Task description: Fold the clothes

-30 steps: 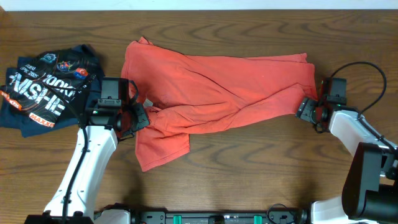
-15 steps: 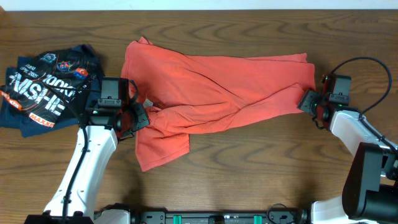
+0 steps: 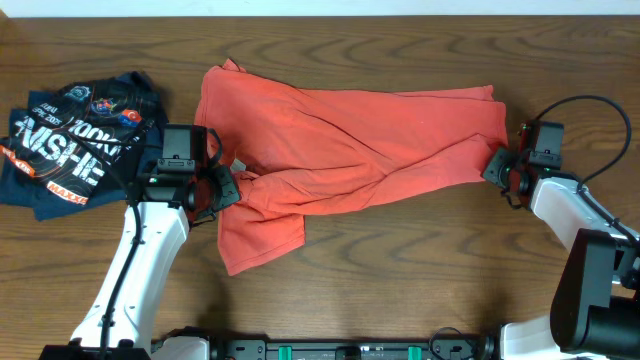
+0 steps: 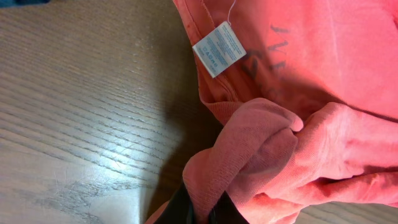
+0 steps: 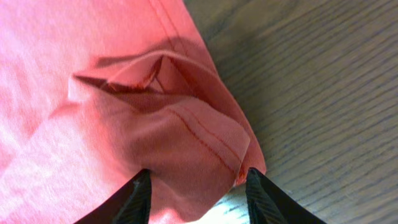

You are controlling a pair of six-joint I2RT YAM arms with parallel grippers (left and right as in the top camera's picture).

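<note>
Well, the red T-shirt lies crumpled across the tabletop. The left end effector is clamped on its left edge; the right end effector stands apart, straddling its right hem.

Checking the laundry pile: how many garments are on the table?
2: a coral-red T-shirt spread across the middle, and a dark navy printed garment bunched at the overhead view's left edge. Another could hide underneath.

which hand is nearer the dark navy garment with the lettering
Left. The left hand sits just right of the navy garment, pinching the red shirt; the right hand is far off at the shirt's opposite end.
</note>
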